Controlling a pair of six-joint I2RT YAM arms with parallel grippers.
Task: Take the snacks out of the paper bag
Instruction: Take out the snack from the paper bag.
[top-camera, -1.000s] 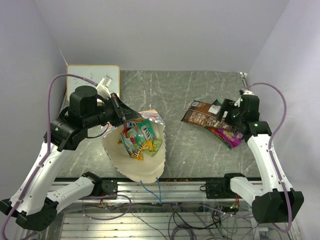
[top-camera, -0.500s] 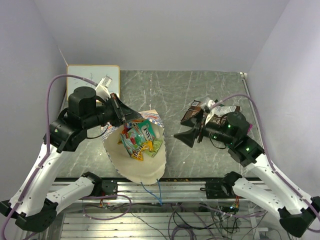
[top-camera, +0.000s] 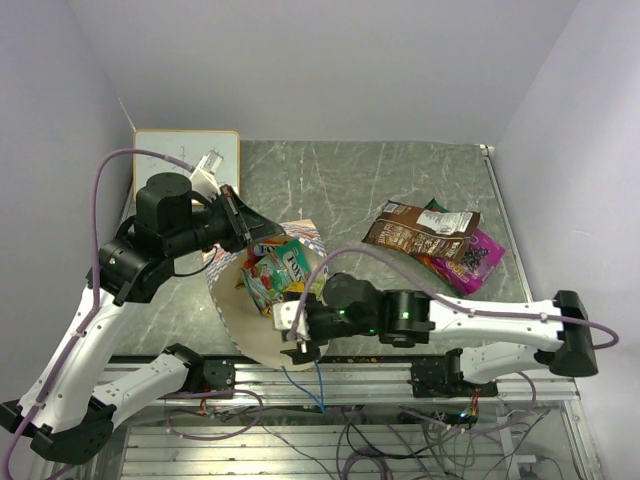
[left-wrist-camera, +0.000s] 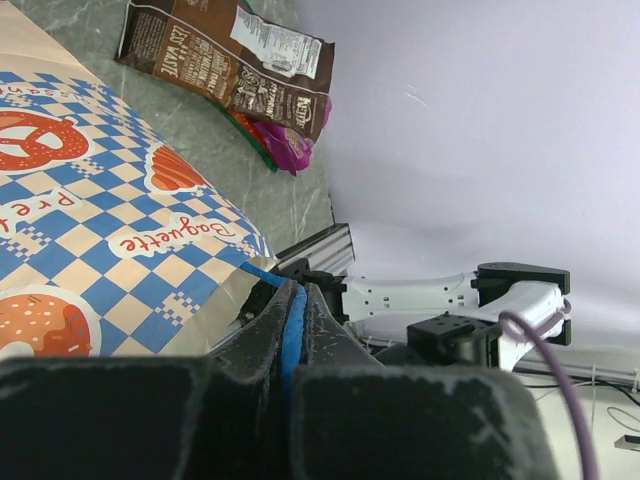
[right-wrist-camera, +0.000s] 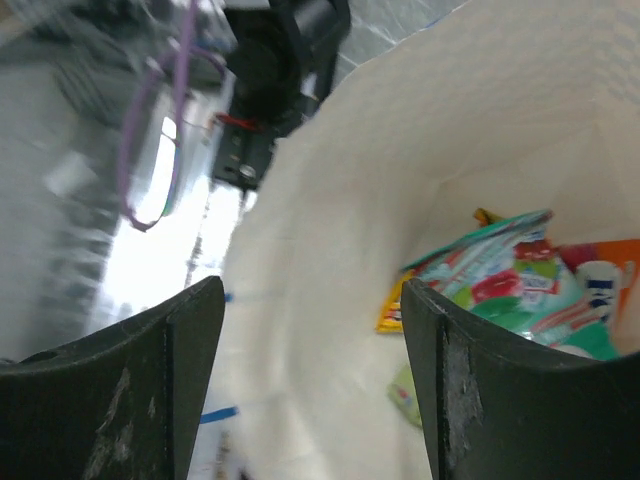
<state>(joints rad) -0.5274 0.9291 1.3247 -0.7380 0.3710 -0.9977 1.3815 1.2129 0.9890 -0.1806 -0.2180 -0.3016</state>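
While my left claw (top-camera: 243, 236) is pressed together on the upper rim of the cream paper bag (top-camera: 238, 318) with the blue-and-white checkered band, the left wrist view shows a strip of blue nipped between its dark fingers (left-wrist-camera: 258, 335). The paper bag sits on the near left part of the grey marbled desk (top-camera: 380, 180), between my two arms, with its mouth gaping up toward the overhead camera.

A heap of glossy snack packets (top-camera: 275, 275) in green, orange and yellow lies inside it, against the side nearest my left claw. My right claw (top-camera: 296, 332) is spread wide at the near rim of the mouth and has nothing between its fingers (right-wrist-camera: 190, 370). From its wrist camera the pale inner wall of the bag fills the gap, and the packets lie deeper in, off to the right and apart from both fingers.

Out on the desk, a brown snack bag with a white label (top-camera: 420, 230) lies on the far right, overlapping a purple packet (top-camera: 478, 258). Both are well apart from either claw. A small white whiteboard (top-camera: 170, 150) lies at the far left corner.
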